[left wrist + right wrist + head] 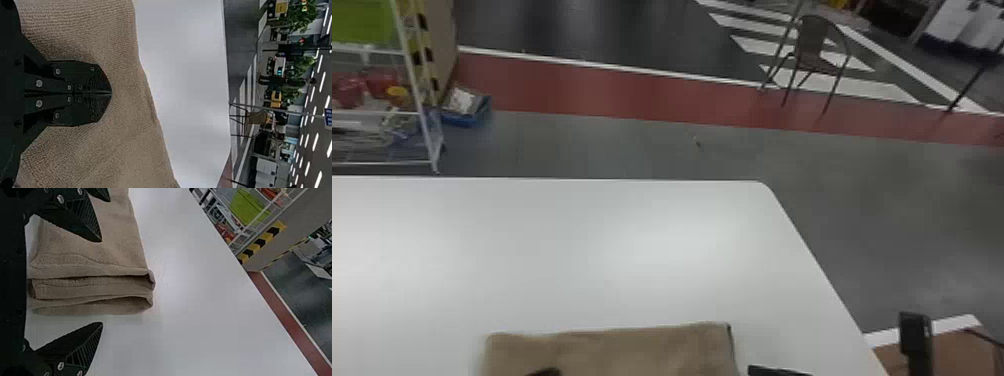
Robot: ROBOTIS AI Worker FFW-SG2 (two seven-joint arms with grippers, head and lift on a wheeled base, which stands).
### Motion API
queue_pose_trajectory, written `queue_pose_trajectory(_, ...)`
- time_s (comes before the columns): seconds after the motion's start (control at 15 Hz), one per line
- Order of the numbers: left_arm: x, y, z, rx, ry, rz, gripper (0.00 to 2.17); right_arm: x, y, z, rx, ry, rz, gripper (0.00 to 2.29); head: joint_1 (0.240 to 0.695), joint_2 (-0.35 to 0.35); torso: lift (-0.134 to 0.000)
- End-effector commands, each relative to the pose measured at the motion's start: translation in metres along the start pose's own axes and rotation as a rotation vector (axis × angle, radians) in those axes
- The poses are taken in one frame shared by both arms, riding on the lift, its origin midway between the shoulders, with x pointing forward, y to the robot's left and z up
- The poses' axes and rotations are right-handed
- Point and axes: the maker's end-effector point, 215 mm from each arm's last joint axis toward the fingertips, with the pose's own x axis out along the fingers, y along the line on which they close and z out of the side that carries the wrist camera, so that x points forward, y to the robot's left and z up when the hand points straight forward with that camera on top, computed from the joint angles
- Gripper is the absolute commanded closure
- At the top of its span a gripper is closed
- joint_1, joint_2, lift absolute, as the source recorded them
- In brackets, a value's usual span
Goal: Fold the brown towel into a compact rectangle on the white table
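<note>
1. Nearest, at the bottom of the head view, the left gripper [544, 371] is over the brown towel. Its fingers are closed together, meeting along a thin seam; I cannot tell whether the tips touch the cloth.
2. The right gripper [832, 345] is at the robot's right end of the towel, its fingers spread wide. In the right wrist view one finger reaches over the cloth and the other is over bare table beside it; nothing is gripped.
3. The brown towel [627, 347] lies folded on the white table [547, 250], in the part near the robot. Its right end shows several stacked layers with rounded folds and narrow gaps between them. The far edge runs fairly straight, with a dark line at the right corner.
4. The tabletop stretches on beyond the towel to a straight far edge and a rounded far right corner.
5. Past the table is grey floor [632, 150]. To the left are a white wire rack [422, 100] with a green bin [362, 22] and, beside it, a blue tray [467, 119].
6. Farther off, a red strip [612, 92] crosses the floor; white stripes [832, 85] and a chair [810, 42] are toward the right.
7. Farthest are green trees [299, 15] and rows of ceiling lights [322, 80].
</note>
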Motion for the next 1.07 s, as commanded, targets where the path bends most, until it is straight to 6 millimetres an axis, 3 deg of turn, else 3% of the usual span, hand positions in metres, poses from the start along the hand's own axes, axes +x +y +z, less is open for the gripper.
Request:
queue_pose_trajectory(0.0, 0.006, 0.004, 0.011, 0.009, -0.009, 0.005, 1.73, 0.0, 0.0, 0.001, 0.001, -0.002, -0.002, 0.14, 0.695, -0.35, -0.123)
queue_pose_trajectory(0.13, 0.015, 0.009, 0.015, 0.008, -0.01, 0.008, 1.73, 0.0, -0.002, 0.0, 0.003, 0.0, -0.006, 0.14, 0.695, -0.35, -0.123)
queue_pose_trajectory(0.2, 0.021, 0.011, 0.0, -0.005, 0.039, 0.008, 1.73, -0.001, -0.003, 0.0, 0.003, 0.0, -0.007, 0.14, 0.695, -0.35, -0.123)
queue_pose_trajectory(0.27, 0.024, 0.013, -0.002, -0.006, 0.046, 0.01, 1.73, -0.002, -0.004, 0.0, 0.006, -0.003, -0.008, 0.14, 0.695, -0.35, -0.123)
queue_pose_trajectory(0.53, 0.034, 0.021, 0.006, -0.011, 0.045, 0.016, 1.73, -0.001, -0.006, 0.001, 0.011, -0.007, -0.006, 0.14, 0.695, -0.35, -0.123)
queue_pose_trajectory(1.0, 0.029, 0.078, 0.005, -0.07, 0.051, 0.104, 1.73, 0.002, -0.007, 0.005, 0.011, -0.014, -0.005, 0.14, 0.695, -0.35, -0.123)
